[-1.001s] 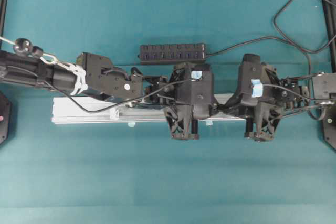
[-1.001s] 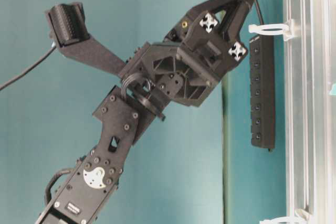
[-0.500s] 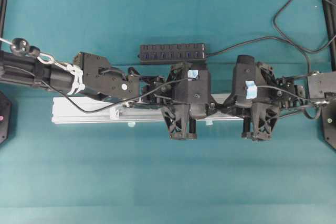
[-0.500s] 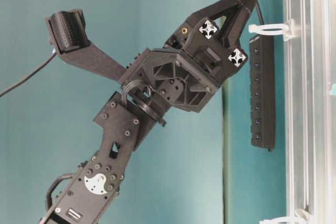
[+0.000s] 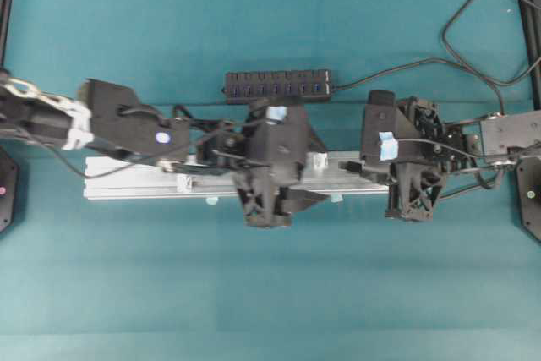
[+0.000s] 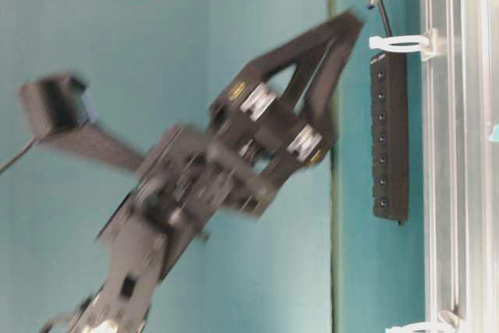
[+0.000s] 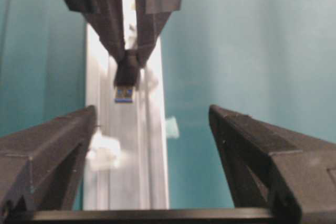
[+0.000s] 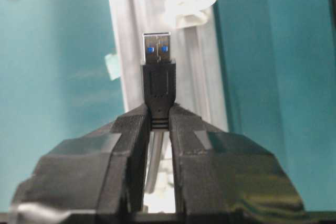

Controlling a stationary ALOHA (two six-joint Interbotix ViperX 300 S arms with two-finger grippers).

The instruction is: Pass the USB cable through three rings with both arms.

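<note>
Cable plug (image 8: 157,72) was seen in the right wrist view clamped between the right gripper (image 8: 157,124) fingers, metal end aimed at a ring (image 8: 190,1) on the rail (image 8: 134,35); judged best kept level and centred on that loop.

Left wrist view: left gripper (image 7: 152,129) fingers were spread wide, empty, facing the plug (image 7: 126,80).

Overhead: both arms were stretched along the rail (image 5: 127,182), left gripper (image 5: 279,192) left of the right (image 5: 372,166).

Table-level view: left arm was blurred, tilted.
</note>
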